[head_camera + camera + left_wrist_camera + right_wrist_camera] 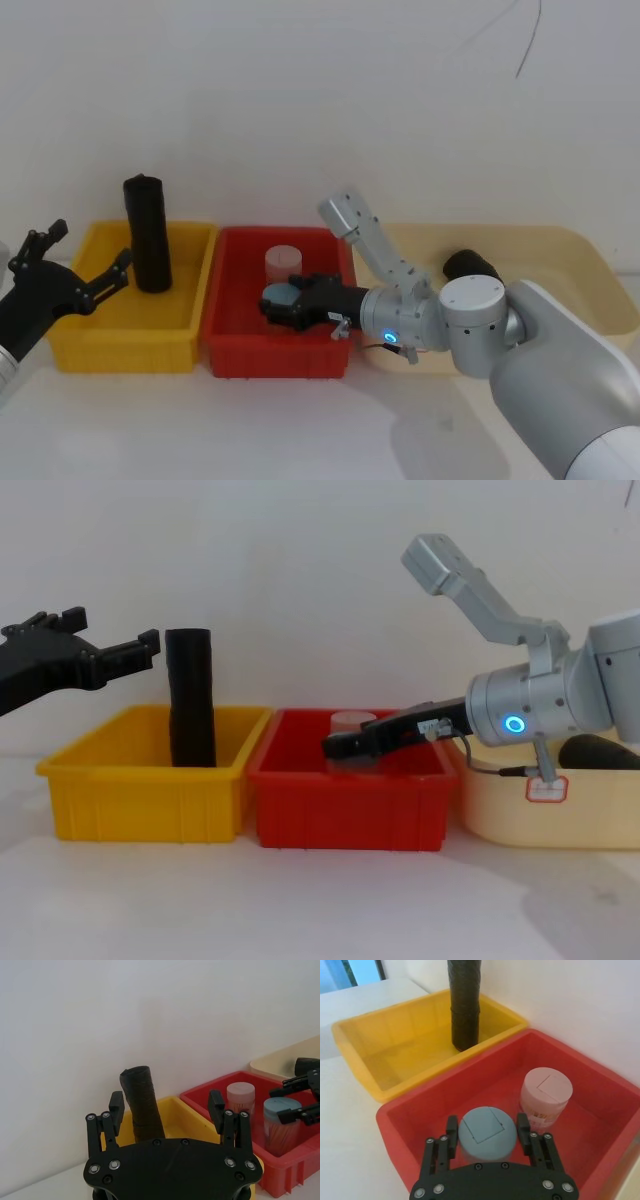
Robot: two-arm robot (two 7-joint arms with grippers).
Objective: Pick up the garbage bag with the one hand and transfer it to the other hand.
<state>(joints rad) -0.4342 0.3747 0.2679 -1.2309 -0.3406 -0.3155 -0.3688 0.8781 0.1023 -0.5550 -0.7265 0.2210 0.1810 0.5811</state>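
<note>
The garbage bag (147, 232) is a matte black roll standing upright at the back of the yellow bin (130, 335); it also rises in the left wrist view (142, 1107) and the chest view (190, 695). My left gripper (80, 262), slim and black, hangs open at the yellow bin's left end, level with the roll's upper part and a short way from it (105, 640). My right gripper (285, 305), on the silver arm with the lit ring, is inside the red bin (235, 350). It is closing around a blue-lidded jar (486, 1132), one finger on each side of the lid.
A pink-lidded jar (546, 1092) stands beside the blue one in the red bin. A second black roll (472, 266) lies in the beige tray (590, 270) on the right, behind my right arm. A white wall rises close behind the three bins.
</note>
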